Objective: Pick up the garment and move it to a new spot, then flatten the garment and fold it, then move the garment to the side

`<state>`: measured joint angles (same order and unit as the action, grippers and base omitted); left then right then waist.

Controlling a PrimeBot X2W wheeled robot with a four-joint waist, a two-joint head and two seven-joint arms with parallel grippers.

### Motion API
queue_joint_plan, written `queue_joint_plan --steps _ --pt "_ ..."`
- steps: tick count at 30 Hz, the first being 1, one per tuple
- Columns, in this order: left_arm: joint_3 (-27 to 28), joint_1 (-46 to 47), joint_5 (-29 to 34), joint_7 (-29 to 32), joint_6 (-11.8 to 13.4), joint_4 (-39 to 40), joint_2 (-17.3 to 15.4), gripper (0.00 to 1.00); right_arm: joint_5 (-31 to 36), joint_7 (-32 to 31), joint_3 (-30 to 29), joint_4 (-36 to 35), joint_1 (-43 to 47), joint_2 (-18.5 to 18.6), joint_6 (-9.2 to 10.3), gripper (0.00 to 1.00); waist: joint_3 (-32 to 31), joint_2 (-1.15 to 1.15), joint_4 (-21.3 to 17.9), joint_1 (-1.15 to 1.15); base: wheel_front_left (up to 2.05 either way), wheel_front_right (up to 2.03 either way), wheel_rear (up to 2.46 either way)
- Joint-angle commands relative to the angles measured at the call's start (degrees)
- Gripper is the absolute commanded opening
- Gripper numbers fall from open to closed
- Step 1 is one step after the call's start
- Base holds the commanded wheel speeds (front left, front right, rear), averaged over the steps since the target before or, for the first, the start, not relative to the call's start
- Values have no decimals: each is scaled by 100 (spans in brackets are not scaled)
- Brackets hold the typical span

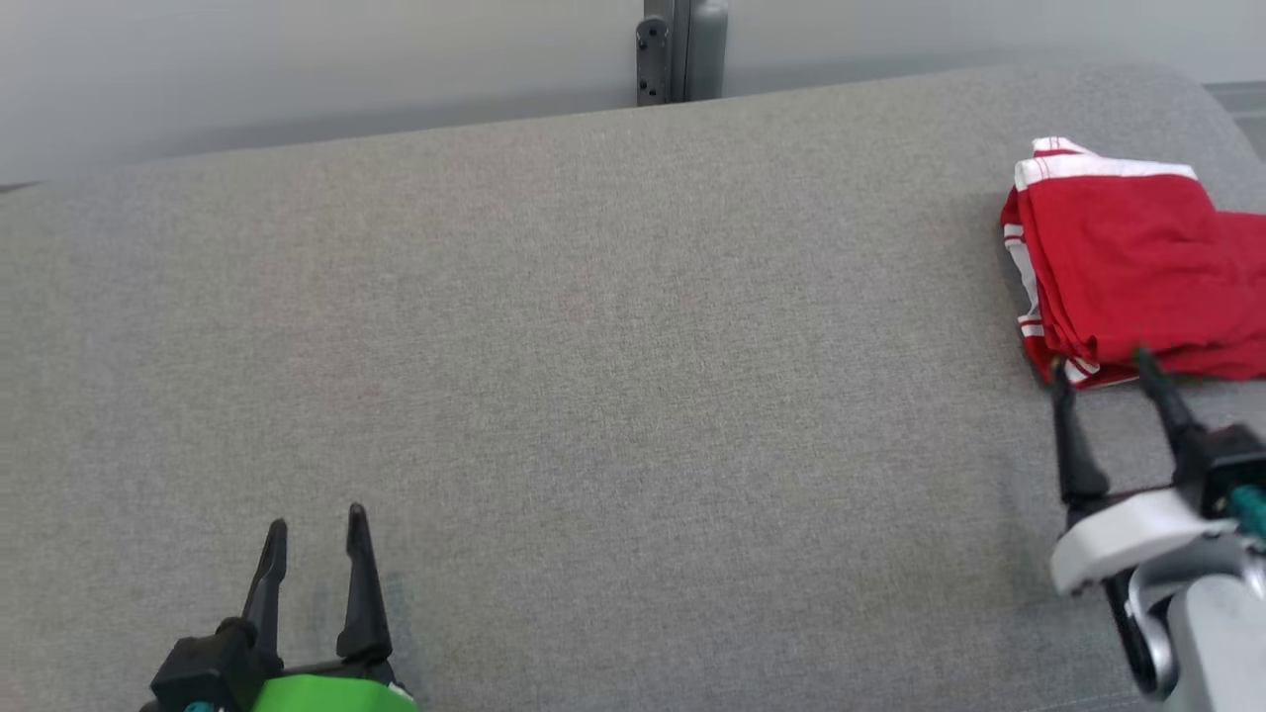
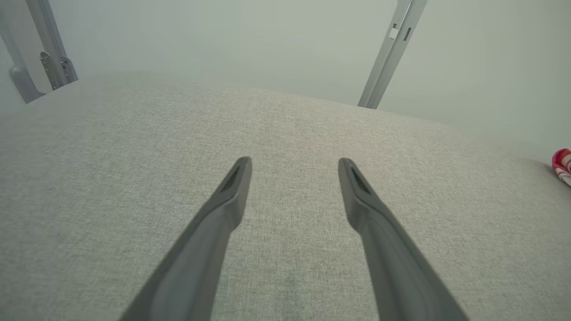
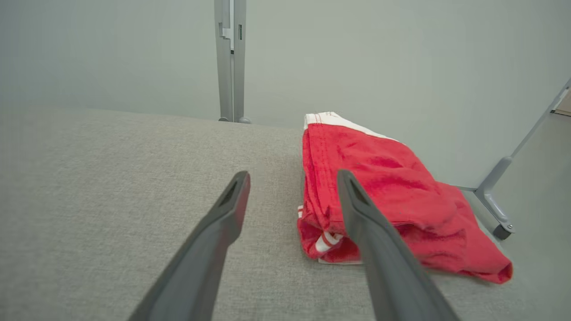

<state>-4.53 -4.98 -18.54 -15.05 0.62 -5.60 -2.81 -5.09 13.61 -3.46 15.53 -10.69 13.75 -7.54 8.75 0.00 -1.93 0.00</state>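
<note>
- Red folded garment, white-trimmed, is lying at the grey woven surface's right end
- right gripper is gaping empty at its near edge
- left gripper is gaping too, well apart

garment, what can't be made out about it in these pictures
Head view: garment right end cut off by the picture edge.
Left wrist view: a sliver at the right edge, rest cut off.
Right wrist view: a finger of the right gripper covers its near edge; contact unclear.
</note>
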Motion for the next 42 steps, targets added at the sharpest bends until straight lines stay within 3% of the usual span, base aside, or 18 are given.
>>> queue_joint_plan --steps 1,6,11,17,24,25,30,42 --pt "96 -140 28 -14 84 62 -17 100 240 96 64 -99 300 -41 11 100 -467 0 96 0 0 0 0" --pt "343 -423 113 -14 177 47 -19 100 510 162 235 -652 1093 -559 13 100 -703 0 193 0 0 0 0" --pt "529 -518 218 -14 27 -64 -17 100 540 160 145 -1026 1600 -870 11 100 -819 0 325 0 0 0 0" --pt "533 -495 271 -14 -220 -230 -16 100 623 162 31 -1259 1739 -990 11 100 -875 0 382 0 0 0 0" --pt "534 -541 258 -14 -219 -342 -16 100 653 162 -106 -1376 1638 -1036 10 100 -853 0 344 0 0 0 0" --pt "521 -499 211 0 -213 -343 -1 0 623 138 -113 -1363 1658 -1037 1 0 -853 0 344 0 0 0 0" --pt "508 -472 75 66 -221 -548 23 0 507 97 -111 -1150 1688 -1085 -1 0 -850 0 344 0 0 0 0" --pt "605 -204 -1125 403 -318 -595 16 0 -981 -249 -150 -996 1481 -1083 0 0 -850 0 329 0 0 0 0"
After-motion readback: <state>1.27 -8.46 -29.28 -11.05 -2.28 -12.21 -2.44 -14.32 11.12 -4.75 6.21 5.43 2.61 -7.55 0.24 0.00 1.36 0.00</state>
